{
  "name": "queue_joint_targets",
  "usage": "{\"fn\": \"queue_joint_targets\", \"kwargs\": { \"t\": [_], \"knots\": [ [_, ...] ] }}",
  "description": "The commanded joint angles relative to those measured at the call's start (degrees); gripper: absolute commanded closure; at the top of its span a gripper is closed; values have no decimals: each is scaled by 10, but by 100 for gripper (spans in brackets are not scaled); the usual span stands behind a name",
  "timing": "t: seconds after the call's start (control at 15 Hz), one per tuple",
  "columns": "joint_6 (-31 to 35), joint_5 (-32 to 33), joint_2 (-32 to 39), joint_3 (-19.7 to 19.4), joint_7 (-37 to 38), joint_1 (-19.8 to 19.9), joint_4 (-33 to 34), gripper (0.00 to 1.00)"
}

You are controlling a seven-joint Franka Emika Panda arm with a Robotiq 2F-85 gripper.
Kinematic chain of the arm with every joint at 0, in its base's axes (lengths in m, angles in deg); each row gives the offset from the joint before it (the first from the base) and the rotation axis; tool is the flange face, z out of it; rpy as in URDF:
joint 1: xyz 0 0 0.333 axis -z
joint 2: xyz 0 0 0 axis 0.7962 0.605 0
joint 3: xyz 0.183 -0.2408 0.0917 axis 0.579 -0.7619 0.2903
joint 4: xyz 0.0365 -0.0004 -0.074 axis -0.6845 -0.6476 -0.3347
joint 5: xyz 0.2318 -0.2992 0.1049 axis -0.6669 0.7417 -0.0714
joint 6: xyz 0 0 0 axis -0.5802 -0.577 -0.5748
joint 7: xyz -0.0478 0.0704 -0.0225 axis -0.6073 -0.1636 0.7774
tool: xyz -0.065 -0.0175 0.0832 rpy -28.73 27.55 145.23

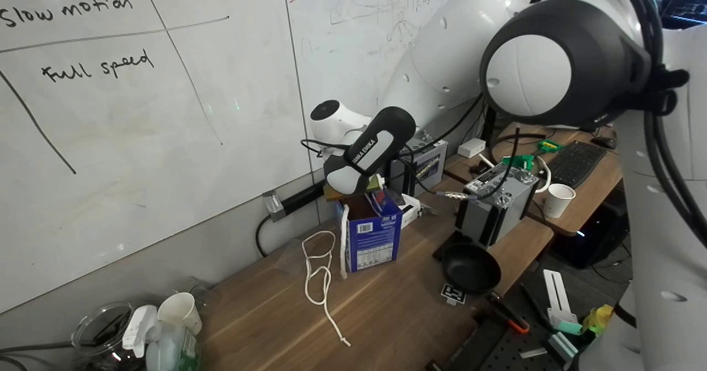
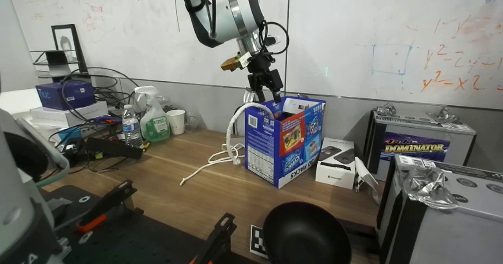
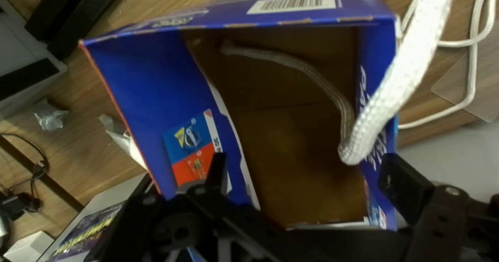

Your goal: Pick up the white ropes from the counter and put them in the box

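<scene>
Overhead, the claw (image 2: 269, 96) hung above the upright blue box (image 2: 262, 150), its fingers (image 3: 403, 188) spread wide and gripping nothing; a thick white rope (image 3: 405, 71) lay draped over the box's wall, one end inside and the other outside; a thin white rope (image 1: 325, 304) lay in loose loops on the table (image 2: 204, 201), just beside the box.

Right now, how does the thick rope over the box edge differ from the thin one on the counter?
The thick rope is clearly stouter than the thin rope. The thick rope arches up; the thin rope lies in loops on the counter. The thick rope runs into the box; the thin rope is outside it. Both are white, and neither is in the hand.
</scene>
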State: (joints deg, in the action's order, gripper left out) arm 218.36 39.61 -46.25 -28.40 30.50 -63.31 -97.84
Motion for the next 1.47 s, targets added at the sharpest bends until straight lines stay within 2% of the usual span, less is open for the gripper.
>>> {"fn": "queue_joint_targets", "kwargs": {
  "t": [0.0, 0.27, 0.6, 1.0, 1.13, 1.4],
  "knots": [
    [-4, 19, -39, -13, 11, -19, 6, 0],
    [1, 0, -77, 10, 3, -18, -1, 0],
    [-13, -87, -111, 77, -58, -12, -27, 0],
    [-69, -193, -129, 141, -138, -19, -64, 0],
    [-68, -206, -134, 149, -141, -25, -92, 0],
    [-45, -190, -137, 152, -116, -46, -157, 0]
  ]
}}
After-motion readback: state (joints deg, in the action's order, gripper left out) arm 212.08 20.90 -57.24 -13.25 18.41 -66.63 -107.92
